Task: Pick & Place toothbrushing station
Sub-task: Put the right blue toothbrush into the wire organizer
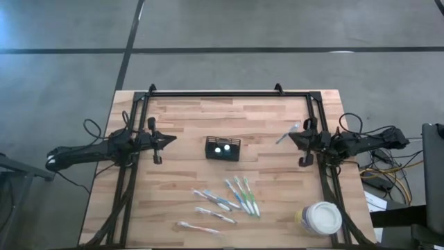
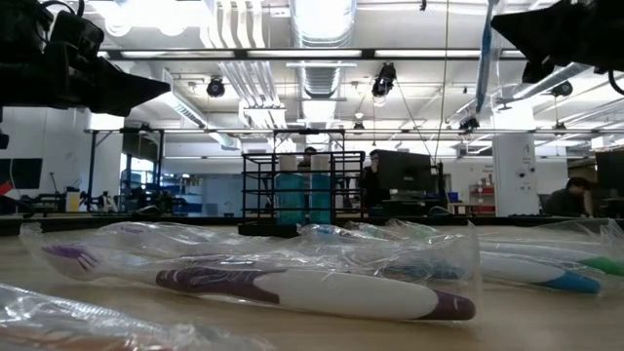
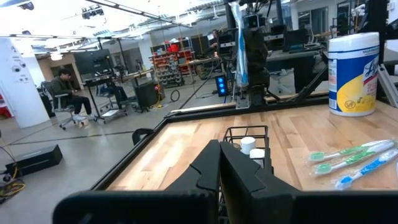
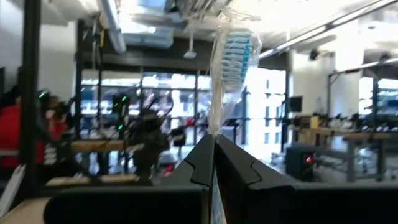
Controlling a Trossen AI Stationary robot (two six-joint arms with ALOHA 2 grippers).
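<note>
Black mesh caddy (image 1: 223,148) sits mid-desk (image 1: 187,118), two white caps inside, between both arms. At right, the right claw (image 1: 294,135) is clamped on a wrapped toothbrush (image 4: 231,62), bristles clear of the fingers; lowering it squarely over the narrow opening looks wise. At left, the left claw (image 1: 168,138) waits closed, empty. The toothbrush handle is in view.

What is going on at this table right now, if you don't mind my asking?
The right gripper, at the table's right side, is shut on a wrapped toothbrush and holds it up. The left gripper is shut and empty, waiting at the left. The black caddy sits mid-table between them, and more wrapped toothbrushes lie nearer the front, beside a wipes tub.
</note>
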